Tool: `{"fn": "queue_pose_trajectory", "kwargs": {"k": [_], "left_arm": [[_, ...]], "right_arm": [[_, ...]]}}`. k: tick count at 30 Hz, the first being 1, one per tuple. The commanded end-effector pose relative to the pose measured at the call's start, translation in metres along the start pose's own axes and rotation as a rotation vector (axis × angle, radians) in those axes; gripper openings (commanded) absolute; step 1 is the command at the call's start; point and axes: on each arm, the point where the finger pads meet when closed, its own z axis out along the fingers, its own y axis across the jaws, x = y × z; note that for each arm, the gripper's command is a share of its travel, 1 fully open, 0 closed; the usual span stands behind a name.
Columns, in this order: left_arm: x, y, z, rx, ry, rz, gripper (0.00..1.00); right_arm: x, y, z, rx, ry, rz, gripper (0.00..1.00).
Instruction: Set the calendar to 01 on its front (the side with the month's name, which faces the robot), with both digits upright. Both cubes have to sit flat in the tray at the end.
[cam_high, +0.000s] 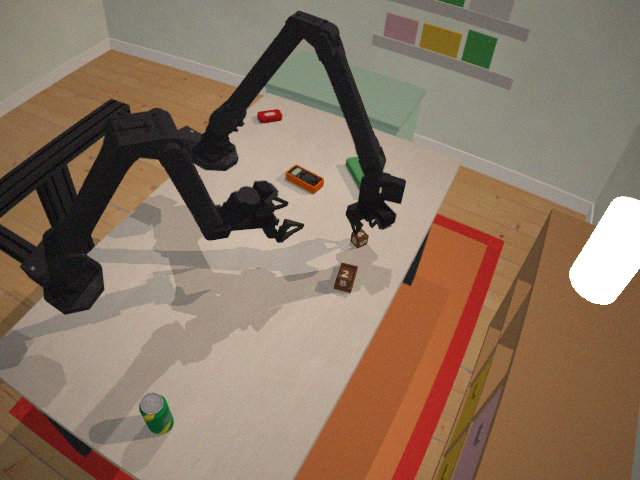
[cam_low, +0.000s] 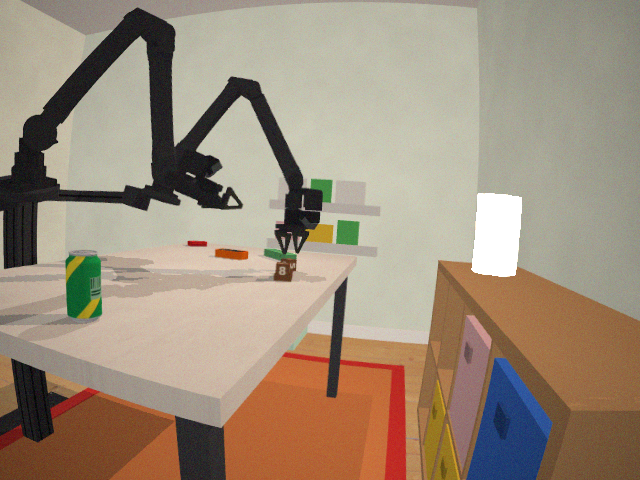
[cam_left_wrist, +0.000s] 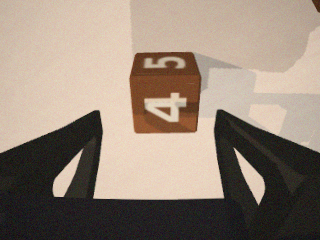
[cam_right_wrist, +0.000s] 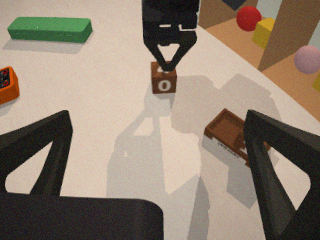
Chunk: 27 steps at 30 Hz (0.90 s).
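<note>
"Left pincer (cam_high: 369, 226) (cam_low: 293, 251) (cam_left_wrist: 158, 114) (cam_right_wrist: 169, 67) first: is it pinching anything?"

"No, its fingers are spread, with nothing between them. The right pincer (cam_high: 293, 214) (cam_low: 240, 206) (cam_right_wrist: 157, 119) is spread wide too, and just as empty."

"And the loose cube (cam_high: 359, 238) (cam_low: 292, 265) (cam_left_wrist: 166, 100) (cam_right_wrist: 164, 82)?"

"It's on the counter (cam_high: 248, 387) (cam_low: 155, 330) (cam_left_wrist: 50, 50) (cam_right_wrist: 90, 75), outside the tray (cam_right_wrist: 215, 136) and near it, on the tray's side toward the green block (cam_high: 354, 170) (cam_low: 279, 254) (cam_right_wrist: 50, 29). The left pincer is right by it, tips above; in the left wrist view it sits just ahead of the fingertips, centred between their lines."

"Which way does it point?"

"No long axis on a cube, but the left wrist view has its 4 and 5 lying sideways. From the right wrist, a 0 shows upright."

"What about the tray?"

"Its long axis slants from upper left to lower right in the right wrist view. One end holds the second cube (cam_high: 345, 273) (cam_low: 282, 271) (cam_right_wrist: 242, 140), partly behind a finger there; from the top it reads 2 above 8."
</note>
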Motion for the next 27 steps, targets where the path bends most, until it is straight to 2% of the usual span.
{"fn": "queue_pose_trajectory", "kwargs": {"k": [1, 7, 27], "left_arm": [[0.007, 0.004, 0.001, 0.009, 0.013, -0.002, 0.64], [0.013, -0.004, 0.019, 0.016, 0.02, 0.002, 0.64], [0.005, 0.005, 0.041, 0.002, 0.002, -0.001, 0.64]], "right_arm": [[-0.014, -0.007, 0.006, 0.014, -0.037, 0.007, 1.0], [-0.014, -0.007, 0.006, 0.014, -0.037, 0.007, 1.0], [-0.014, -0.007, 0.006, 0.014, -0.037, 0.007, 1.0]]}}
